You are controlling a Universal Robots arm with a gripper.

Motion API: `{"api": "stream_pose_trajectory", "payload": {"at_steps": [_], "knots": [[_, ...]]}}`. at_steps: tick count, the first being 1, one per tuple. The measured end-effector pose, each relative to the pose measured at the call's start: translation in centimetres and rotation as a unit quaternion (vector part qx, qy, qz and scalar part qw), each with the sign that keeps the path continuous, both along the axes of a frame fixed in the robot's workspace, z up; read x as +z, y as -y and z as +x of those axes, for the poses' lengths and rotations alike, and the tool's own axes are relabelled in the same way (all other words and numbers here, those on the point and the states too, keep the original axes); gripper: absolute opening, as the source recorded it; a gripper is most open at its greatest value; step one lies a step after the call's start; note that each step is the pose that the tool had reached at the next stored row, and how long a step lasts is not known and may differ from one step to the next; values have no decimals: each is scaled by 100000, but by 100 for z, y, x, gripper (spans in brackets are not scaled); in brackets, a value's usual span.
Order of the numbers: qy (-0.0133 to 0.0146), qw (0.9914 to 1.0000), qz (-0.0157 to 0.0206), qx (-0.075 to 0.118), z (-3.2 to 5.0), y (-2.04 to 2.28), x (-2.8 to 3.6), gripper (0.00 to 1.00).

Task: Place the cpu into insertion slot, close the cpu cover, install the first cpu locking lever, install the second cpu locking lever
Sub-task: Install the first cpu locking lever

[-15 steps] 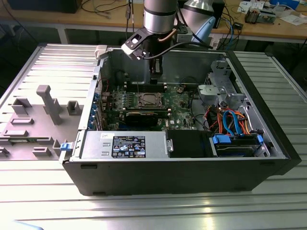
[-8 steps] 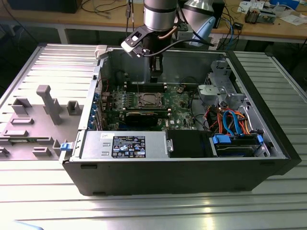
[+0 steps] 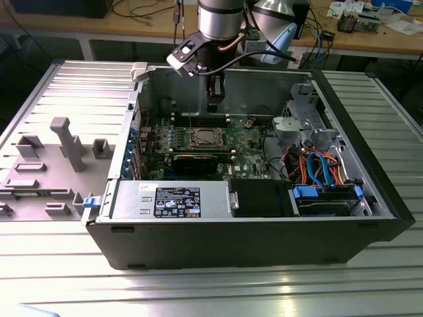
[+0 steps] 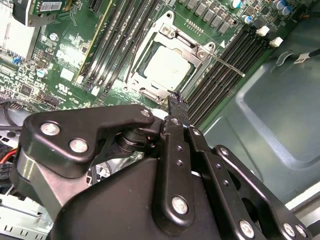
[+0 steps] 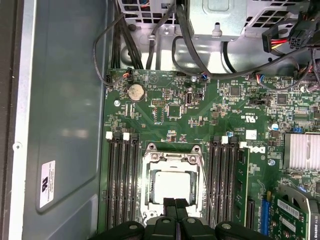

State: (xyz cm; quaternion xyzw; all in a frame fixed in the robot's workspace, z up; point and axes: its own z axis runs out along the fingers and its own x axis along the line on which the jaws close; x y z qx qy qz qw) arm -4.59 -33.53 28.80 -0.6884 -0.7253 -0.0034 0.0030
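Inside the open computer case (image 3: pixel 231 244), my gripper (image 5: pixel 175 201) hovers at the insertion slot (image 5: pixel 146 200), jaws pinched together and empty, seemingly as a slim pushing tip. The cpu (image 5: pixel 171 186) lies seated beneath the lowered cpu cover (image 5: pixel 172 161); one locking lever (image 4: pixel 225 64) angles outward.

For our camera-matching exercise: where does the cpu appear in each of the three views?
Exterior view: the cpu sits on the motherboard inside the open case, under the gripper.
Second wrist view: the cpu lies just beyond the gripper's tip.
First wrist view: the cpu lies just beyond the gripper's tip.
Shared landmark: the gripper.
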Motion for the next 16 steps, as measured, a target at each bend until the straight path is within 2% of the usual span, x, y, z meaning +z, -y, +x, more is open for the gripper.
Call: {"api": "stream_pose_trajectory", "payload": {"at_steps": [9, 16], "knots": [[2, 100000, 3, 3, 0, 0, 86, 11], [1, 100000, 7, 4, 0, 0, 104, 11]]}}
